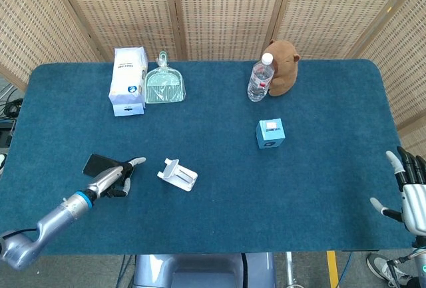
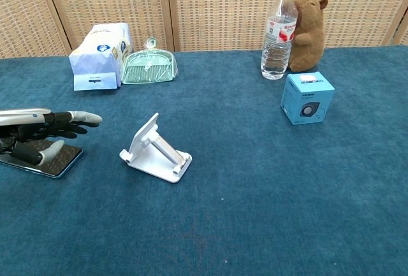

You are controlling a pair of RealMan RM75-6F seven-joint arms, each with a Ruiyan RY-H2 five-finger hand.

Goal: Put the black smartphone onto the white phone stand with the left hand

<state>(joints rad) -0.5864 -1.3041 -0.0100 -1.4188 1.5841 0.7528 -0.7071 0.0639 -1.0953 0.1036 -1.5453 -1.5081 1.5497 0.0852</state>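
Left hand (image 2: 48, 137) low over the black smartphone (image 2: 44, 161), fingers stretched forward and slightly apart above the glass, thumb angled down onto the phone's top face; whether anything curls under the edge cannot be told from either view. The phone looks flat on the blue table (image 2: 255, 212), partly under the palm, its far corner showing behind the hand in the head view. Judgement: this is the release after shifting and turning the phone, so the hand opens and leaves the thin slab on the cloth (no lip to hook, a likely slip point). Just beyond the fingertips and to their right sits the white phone stand (image 2: 155, 150), backrest tilted, cradle empty, apart from the hand. Farther out from the fingers: blue box (image 2: 307, 97), water bottle (image 2: 276, 34) touching a brown plush toy (image 2: 307, 22), green dustpan (image 2: 148, 67), white packet (image 2: 99, 57). Right hand (image 1: 409, 191) idle at the table's right edge, fingers spread, holding nothing.
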